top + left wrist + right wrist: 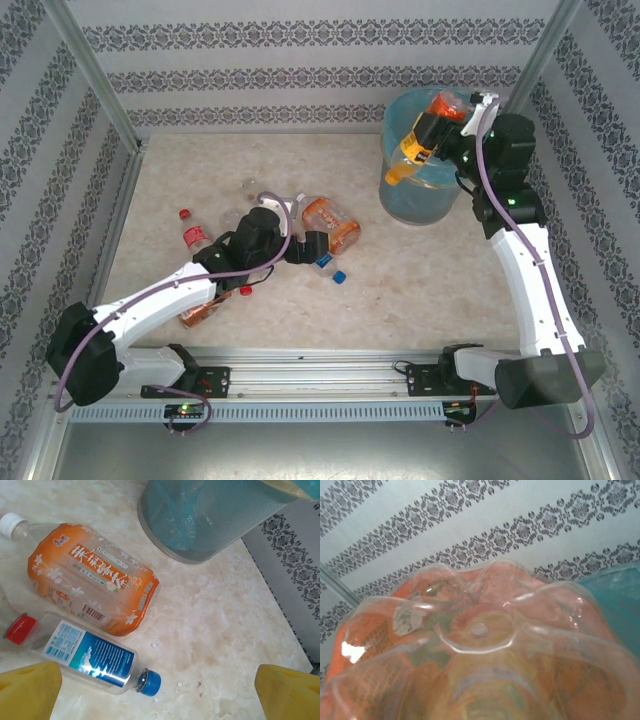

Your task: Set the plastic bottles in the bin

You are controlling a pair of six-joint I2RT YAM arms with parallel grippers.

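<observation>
Over the bin [420,200], a grey bucket lined with a light-blue bag, my right gripper [424,142] is shut on an orange-labelled bottle [447,106]. That bottle's clear base [480,630] covers the right wrist view and hides the fingers. My left gripper [303,246] stands open well above the table, its yellow fingertips [27,690] wide apart. Ahead of it lie a flat orange-labelled bottle [90,580] with a white cap and a blue-labelled bottle [87,655] with a blue cap [149,682]. The bin's mesh wall [200,525] rises beyond them.
More bottles lie left of centre: one with a red cap [195,236], a clear one [250,190], and an orange one [205,310] under the left arm. A loose red cap [185,213] lies near them. Patterned walls and metal posts close in the table.
</observation>
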